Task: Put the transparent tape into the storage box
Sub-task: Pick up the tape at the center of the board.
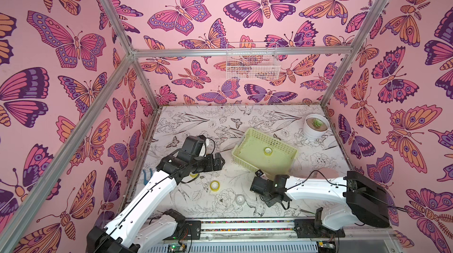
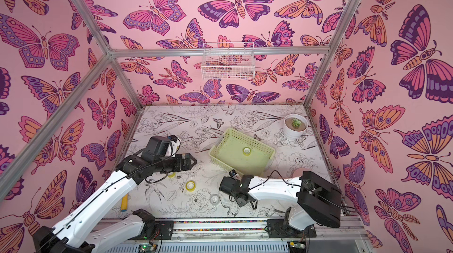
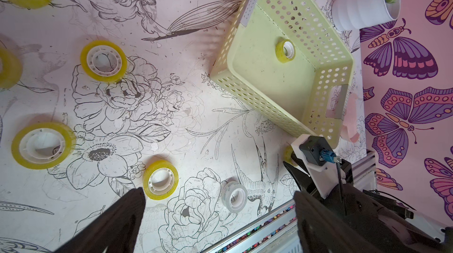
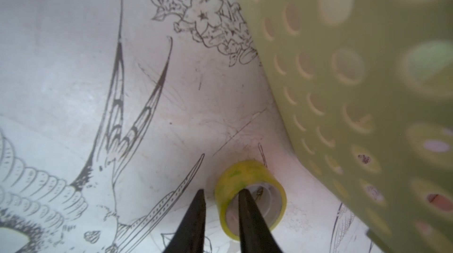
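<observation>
One yellowish tape roll [image 4: 245,172] lay on the counter [image 1: 245,122] just beside the near corner of the storage box [image 1: 267,139], a sliver of bare surface showing between roll and perforated wall. The box sat skewed to the counter's edges, and a second roll [image 1: 268,150] rested on its floor close to the far wall. Open counter ran from the box's left side to the left end effector [image 1: 218,162]; several loose rolls [image 3: 104,62] were scattered nearer the front rail [image 1: 245,224], apart from one another. A potted plant [image 1: 316,126] stood in the far right corner, clear of the box. The right arm [image 1: 313,188] was folded at the elbow, forearm laid leftward, wrist tipped down at the box corner. The right end effector [image 4: 221,190] was narrow, one finger in the roll's core and the other outside its wall; whether it pressed could not be told. The left arm [image 1: 152,190] stretched forward, its end effector pointing down at the counter and spread wide, holding nothing.
</observation>
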